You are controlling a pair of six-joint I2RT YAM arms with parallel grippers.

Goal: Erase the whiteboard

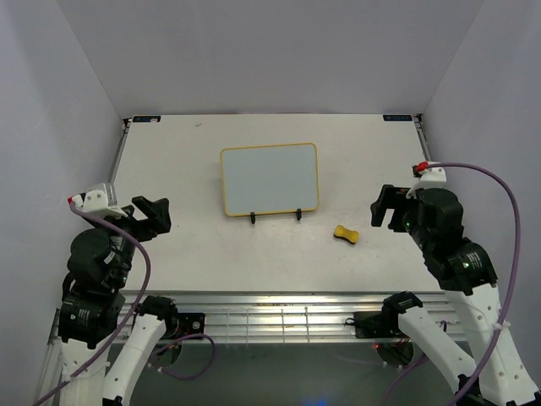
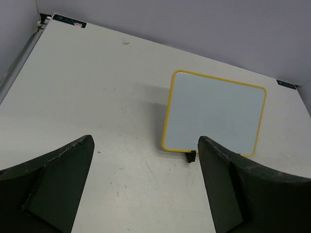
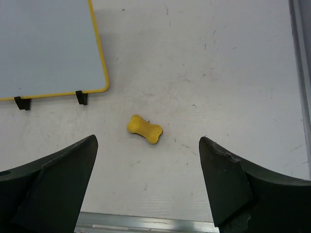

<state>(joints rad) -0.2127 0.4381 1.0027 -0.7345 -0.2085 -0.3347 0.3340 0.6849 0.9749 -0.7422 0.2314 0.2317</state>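
The whiteboard (image 1: 269, 178) with its thin yellow frame leans on a black wire stand at mid table, and its face shows no marks. It also appears in the left wrist view as the whiteboard (image 2: 216, 111) and at the top left of the right wrist view as the whiteboard (image 3: 48, 48). A small yellow bone-shaped eraser (image 1: 345, 233) lies on the table to its right, seen again as the eraser (image 3: 144, 129). My right gripper (image 1: 385, 207) hangs open to the right of the eraser, holding nothing. My left gripper (image 1: 152, 216) stands open at the left, apart from the board.
The stand's black feet (image 1: 275, 217) jut out under the board's front edge. White walls close the table on three sides. A metal rail (image 1: 270, 309) runs along the near edge between the arm bases.
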